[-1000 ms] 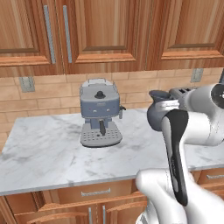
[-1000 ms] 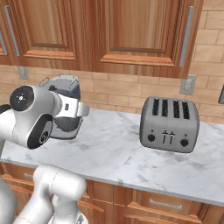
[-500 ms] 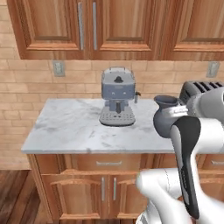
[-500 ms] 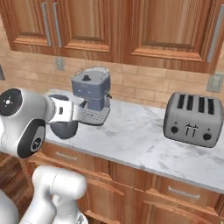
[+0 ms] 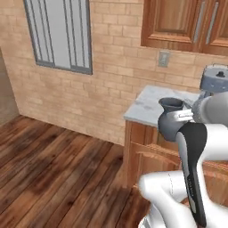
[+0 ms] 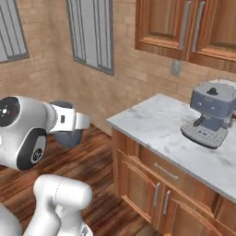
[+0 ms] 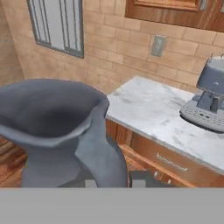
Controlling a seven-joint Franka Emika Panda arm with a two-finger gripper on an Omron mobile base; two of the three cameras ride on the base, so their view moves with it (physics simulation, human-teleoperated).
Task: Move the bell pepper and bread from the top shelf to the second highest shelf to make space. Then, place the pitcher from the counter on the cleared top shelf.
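Between the fingers [image 7: 111,180], slate-blue flared pitcher [image 7: 65,131]

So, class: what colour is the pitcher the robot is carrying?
Dark slate blue-grey, plain; the pitcher shows best in the hand view.

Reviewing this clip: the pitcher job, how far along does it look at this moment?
Done: the pitcher is off the counter, which carries the espresso machine and the toaster. In hand: the gripper is shut on the pitcher and carries it upright over the wooden floor, beside the counter's end. Left: setting it on the top shelf. No fridge is in sight, so whether pepper and bread were moved cannot be told here.
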